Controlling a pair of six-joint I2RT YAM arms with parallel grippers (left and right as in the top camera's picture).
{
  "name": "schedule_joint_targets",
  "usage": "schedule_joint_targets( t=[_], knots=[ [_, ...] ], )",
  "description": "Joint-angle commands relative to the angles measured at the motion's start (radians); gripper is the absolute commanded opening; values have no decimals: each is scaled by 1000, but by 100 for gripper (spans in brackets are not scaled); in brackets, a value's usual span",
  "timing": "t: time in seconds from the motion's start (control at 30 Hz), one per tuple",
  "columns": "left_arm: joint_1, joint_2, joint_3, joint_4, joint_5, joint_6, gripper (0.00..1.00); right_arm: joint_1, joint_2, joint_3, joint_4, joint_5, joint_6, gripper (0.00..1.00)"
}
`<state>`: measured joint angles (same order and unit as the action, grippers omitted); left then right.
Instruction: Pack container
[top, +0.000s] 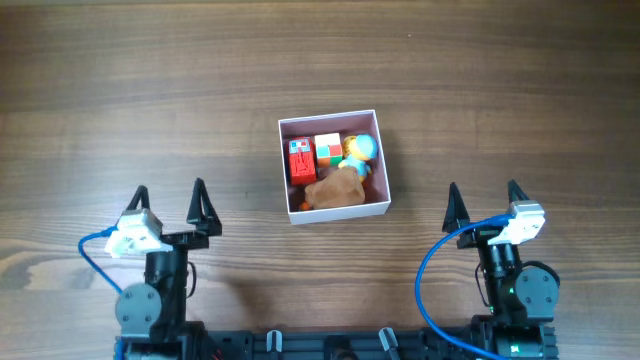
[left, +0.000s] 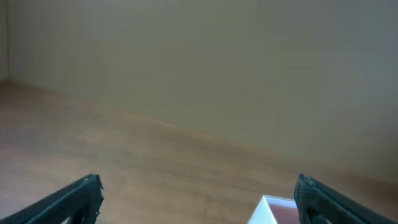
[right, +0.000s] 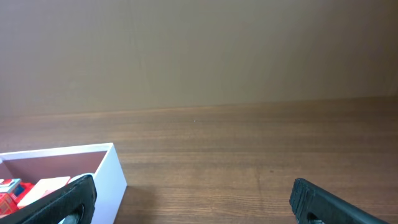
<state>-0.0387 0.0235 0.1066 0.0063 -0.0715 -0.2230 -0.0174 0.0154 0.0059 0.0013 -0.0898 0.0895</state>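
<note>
The container (top: 385, 165), a small square white-walled box with a pink inside, stands in the middle of the wooden table. It holds a red toy (top: 301, 160), a red, white and green block (top: 328, 149), a blue and yellow toy (top: 358, 150) and a brown piece (top: 335, 189). My left gripper (top: 169, 201) is open and empty, near the table's front left. My right gripper (top: 484, 199) is open and empty at the front right. A corner of the container shows in the left wrist view (left: 268, 210). Its wall and the red toy show in the right wrist view (right: 109, 171).
Bare wooden table surrounds the container on all sides. Both arm bases sit at the front edge, with blue cables (top: 430, 270) looping beside them. A plain wall stands beyond the table's far edge in the wrist views.
</note>
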Motion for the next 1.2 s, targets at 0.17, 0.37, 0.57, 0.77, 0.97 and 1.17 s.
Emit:
schedule_joint_targets(
  t=[0.17,0.37,0.57,0.77,0.97,1.17],
  knots=[
    [26,-21,-101,6,19,62,100,5,-5,-1,5,-16,18,100],
    [26,-16,-101,-78,56,56,100,5,-5,-1,5,-16,18,100],
    [26,-15,-101,-78,56,55,100,5,-5,-1,5,-16,18,100],
    [26,-15,-101,-78,56,55,100,5,-5,-1,5,-16,18,100],
    [26,-15,-101,-78,56,55,100,5,-5,-1,5,-16,18,100],
    [26,-15,-101,-78,56,55,100,5,-5,-1,5,-16,18,100]
  ],
)
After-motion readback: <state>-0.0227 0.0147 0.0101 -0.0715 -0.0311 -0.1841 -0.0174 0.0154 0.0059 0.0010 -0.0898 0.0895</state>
